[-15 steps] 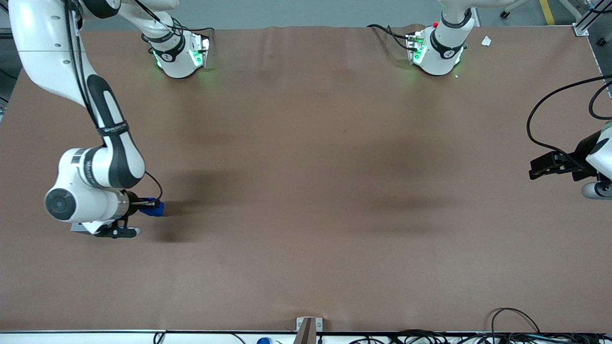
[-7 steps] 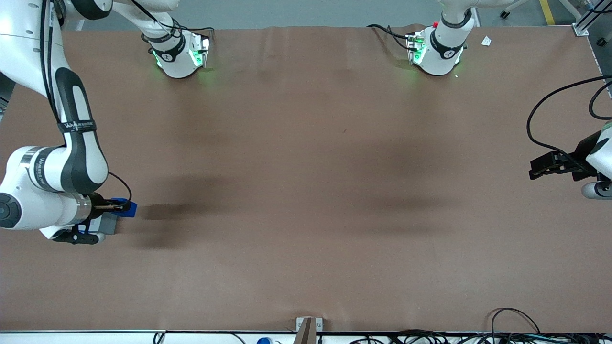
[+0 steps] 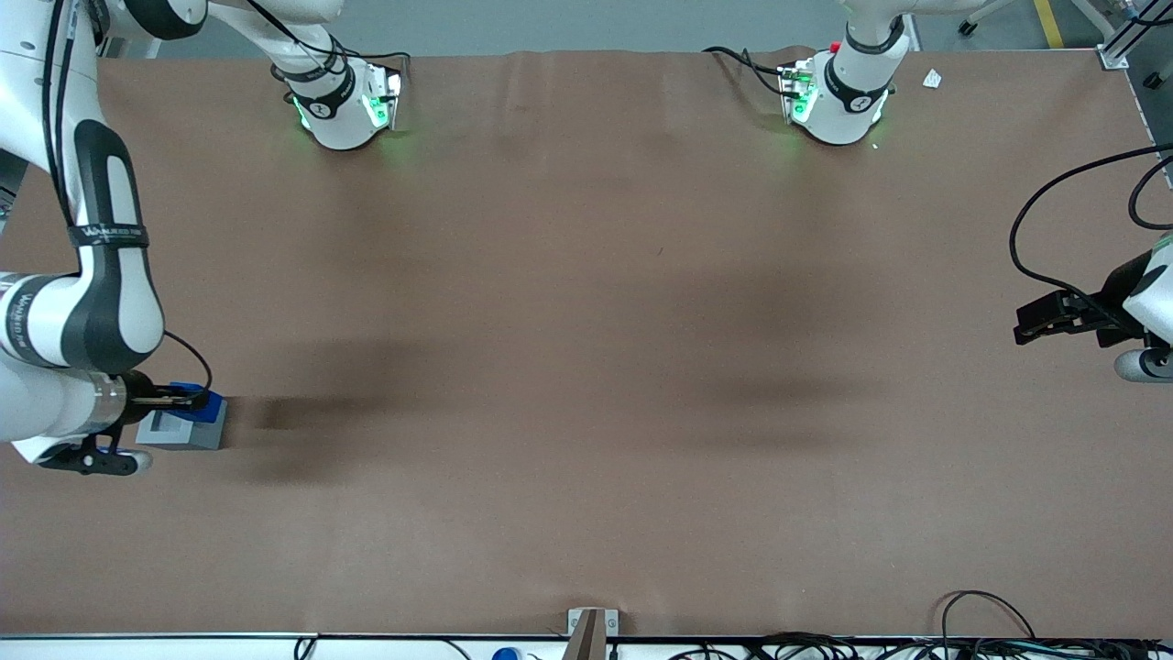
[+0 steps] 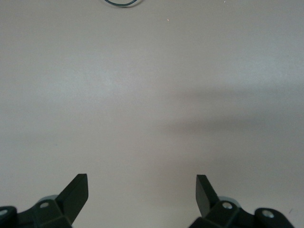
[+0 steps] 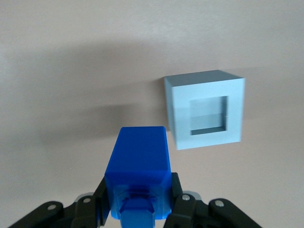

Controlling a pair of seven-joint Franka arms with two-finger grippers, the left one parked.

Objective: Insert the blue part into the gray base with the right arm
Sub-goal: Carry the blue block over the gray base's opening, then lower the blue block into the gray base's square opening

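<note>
The blue part [image 5: 137, 171] is gripped between the closed fingers [image 5: 181, 202] of the right arm's [image 3: 92, 302] claw [image 3: 183, 400] and is held in the air above the table [image 3: 586, 367], at the working arm's end. The gray base [image 5: 205, 108] stands on the table just beside and below the part, its square recess facing upward and unfilled.
</note>
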